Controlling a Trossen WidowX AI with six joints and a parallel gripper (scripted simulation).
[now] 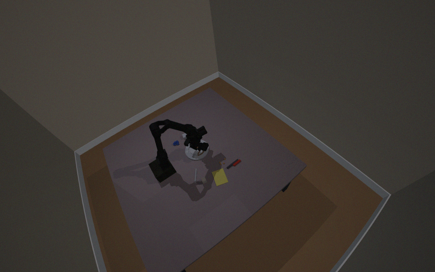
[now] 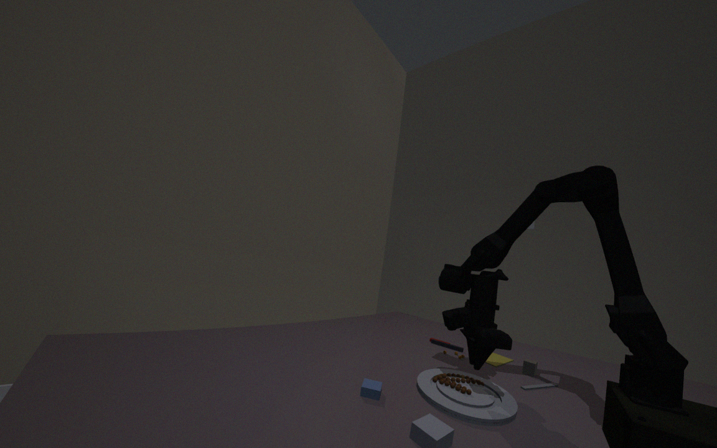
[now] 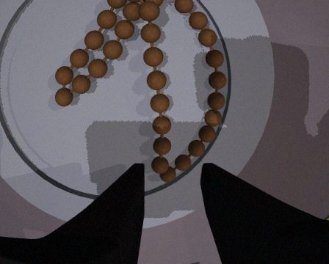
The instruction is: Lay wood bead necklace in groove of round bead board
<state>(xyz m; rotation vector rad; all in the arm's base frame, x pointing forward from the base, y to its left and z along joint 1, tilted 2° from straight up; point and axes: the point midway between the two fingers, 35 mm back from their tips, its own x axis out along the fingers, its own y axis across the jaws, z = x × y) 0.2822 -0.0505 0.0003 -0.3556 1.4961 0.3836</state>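
Observation:
The round bead board (image 1: 189,156) (image 2: 506,412) (image 3: 250,92) is pale, with a thin dark ring line around its groove. The brown wood bead necklace (image 2: 453,384) (image 3: 156,80) lies on it. In the wrist view one strand runs along the groove at the right; another strand and a narrow folded loop lie across the inner disc. My gripper (image 2: 477,366) (image 3: 172,173) is partly open and points down above the board. In the wrist view the necklace's lowest bend shows between the fingertips, not gripped. The necklace's top part is cut off there.
A white block (image 2: 432,430) and a blue block (image 2: 371,389) lie beside the board. A blue cluster (image 1: 175,143) is near the arm. A yellow sheet (image 1: 219,177), a red and dark tool (image 1: 236,162), small orange bits, a pale stick (image 1: 195,175) and a grey block (image 2: 529,368) lie around.

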